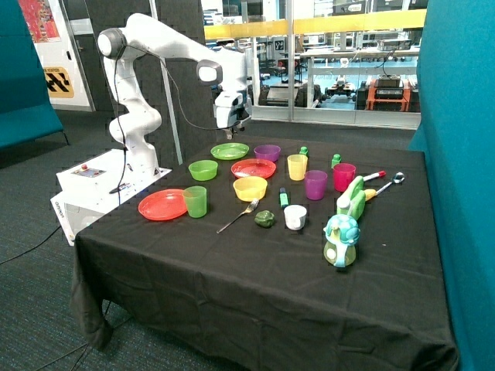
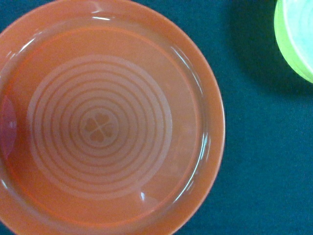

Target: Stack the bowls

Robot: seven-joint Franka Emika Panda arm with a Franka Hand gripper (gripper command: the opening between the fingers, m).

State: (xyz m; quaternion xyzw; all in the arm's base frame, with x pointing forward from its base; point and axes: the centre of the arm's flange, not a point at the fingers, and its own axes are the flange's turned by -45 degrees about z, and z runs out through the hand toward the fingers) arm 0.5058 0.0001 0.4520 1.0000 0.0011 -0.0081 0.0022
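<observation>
Pincer [image 1: 230, 130] hanging above the far plates, upper middle of the frame; cannot tell whether apart or together. Three bowls lying separate on the black surface [image 1: 255, 270], unstacked: yellow bowl [image 1: 250, 188] at centre, light green bowl [image 1: 203, 170] to its left, purple bowl [image 1: 267, 152] further back. Wrist view filled by a red plate [image 2: 105, 122], with a green rim at the upper right corner.

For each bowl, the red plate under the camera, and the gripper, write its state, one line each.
yellow bowl: upright, empty, unstacked.
purple bowl: upright, on its own, unstacked.
light green bowl: upright, empty, unstacked.
red plate: flat, empty.
gripper: raised above the table, holding nothing visible; fingers unclear.
</observation>
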